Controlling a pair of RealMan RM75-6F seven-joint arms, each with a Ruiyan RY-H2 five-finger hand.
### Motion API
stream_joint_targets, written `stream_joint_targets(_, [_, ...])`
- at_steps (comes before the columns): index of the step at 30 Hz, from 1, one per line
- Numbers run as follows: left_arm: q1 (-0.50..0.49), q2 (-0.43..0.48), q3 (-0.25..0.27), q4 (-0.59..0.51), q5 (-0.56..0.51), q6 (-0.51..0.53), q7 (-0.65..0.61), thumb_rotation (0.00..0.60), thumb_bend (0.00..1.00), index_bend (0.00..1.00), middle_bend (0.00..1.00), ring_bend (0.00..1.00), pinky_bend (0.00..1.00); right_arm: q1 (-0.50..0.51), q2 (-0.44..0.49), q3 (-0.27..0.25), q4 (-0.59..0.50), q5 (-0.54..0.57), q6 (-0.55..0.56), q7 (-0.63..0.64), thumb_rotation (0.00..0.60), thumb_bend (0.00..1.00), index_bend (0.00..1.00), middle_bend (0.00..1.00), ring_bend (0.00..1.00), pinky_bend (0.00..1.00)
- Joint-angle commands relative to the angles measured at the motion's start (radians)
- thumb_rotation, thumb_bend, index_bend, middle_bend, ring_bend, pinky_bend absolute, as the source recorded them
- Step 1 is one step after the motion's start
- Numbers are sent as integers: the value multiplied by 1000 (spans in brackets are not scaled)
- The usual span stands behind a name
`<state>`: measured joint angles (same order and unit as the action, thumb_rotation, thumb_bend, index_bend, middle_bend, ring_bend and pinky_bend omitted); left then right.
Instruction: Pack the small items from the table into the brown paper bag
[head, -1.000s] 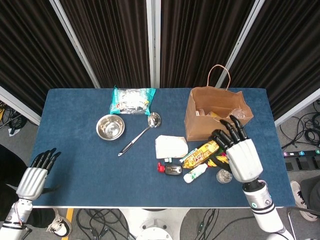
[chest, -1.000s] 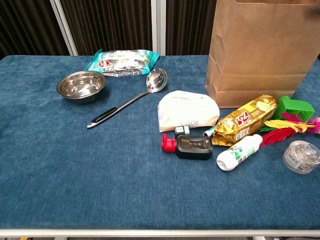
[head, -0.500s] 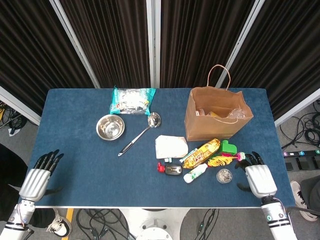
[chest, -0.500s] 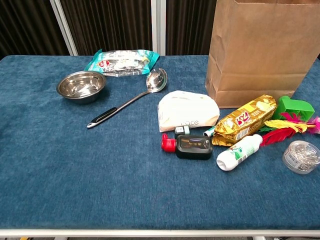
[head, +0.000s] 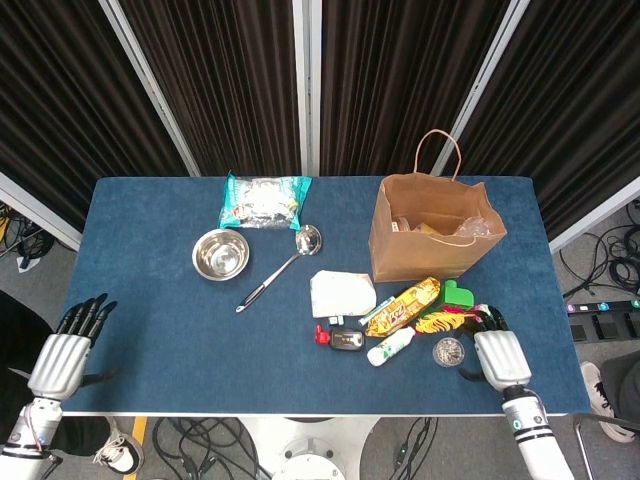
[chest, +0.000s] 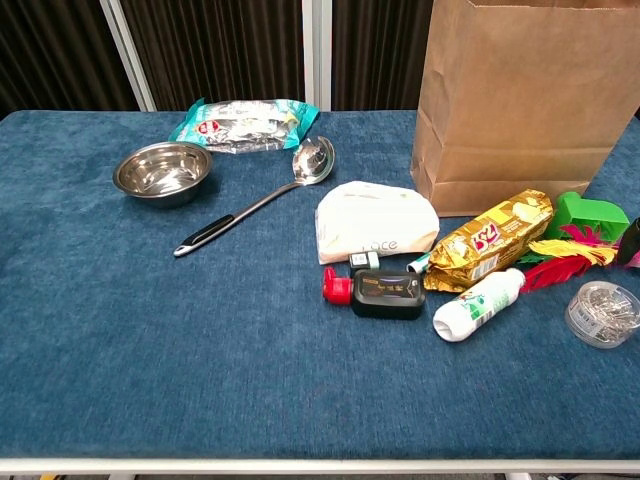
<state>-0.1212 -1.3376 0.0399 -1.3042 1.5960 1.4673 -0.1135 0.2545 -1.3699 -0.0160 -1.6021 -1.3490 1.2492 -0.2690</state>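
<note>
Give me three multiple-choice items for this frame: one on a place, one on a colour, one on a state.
1. Where does the steel bowl sit?
A. Inside the bag
B. Left of the ladle
C. On the gold snack packet

2. What colour is the cap of the dark bottle?
A. Red
B. White
C. Green

3. What state is the brown paper bag in?
A. Lying flat
B. Folded shut
C. Upright and open

Answers: 1 B, the bowl rests on the table left of the ladle. 2 A, a red cap shows at the bottle's left end. 3 C, the head view looks into its open top.
</note>
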Motion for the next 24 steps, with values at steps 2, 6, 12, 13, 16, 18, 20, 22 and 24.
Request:
stream_joint_targets(2, [-1,-1,0,3,0,-2,-4,600,114,81,88,0,116,3,-2,2,-3,9,-15,-15,600,0,389,313,110,40])
stream_joint_targets(6, [0,-3,0,9,-2,-3,-10,600,115,81,88,0,116,7,-14,4,2,22,-33,-37,600,0,389,318,110,39])
stream_joint_targets(12, [3,-5,-1,23,-8,-5,-22,600,115,81,88,0,116,15,-36,17,13,37,-50,-50,600,0,389,318,110,38])
stream_joint_targets(13, [3,-6,-1,24,-9,-4,-23,600,115,81,88,0,116,17,-39,19,15,41,-53,-54,600,0,389,318,110,38])
stream_joint_targets(16, [6,-7,0,30,-9,-3,-28,600,115,81,88,0,116,23,-51,27,24,55,-66,-62,600,0,389,318,110,38])
stream_joint_targets(18, [7,-9,1,34,-9,-3,-31,600,115,81,88,0,116,28,-58,30,29,63,-76,-67,600,0,389,318,110,38])
stream_joint_targets(20, [6,-10,1,37,-9,-5,-33,600,115,81,88,0,116,32,-64,32,33,70,-85,-75,600,0,389,318,110,38])
stream_joint_targets(22, [4,-11,-1,39,-11,-8,-36,600,115,80,88,0,116,37,-71,33,36,79,-96,-84,600,0,389,319,110,38])
stream_joint_targets(24, [6,-11,0,41,-11,-6,-37,600,115,81,88,0,116,39,-77,32,39,85,-104,-89,600,0,389,322,111,38])
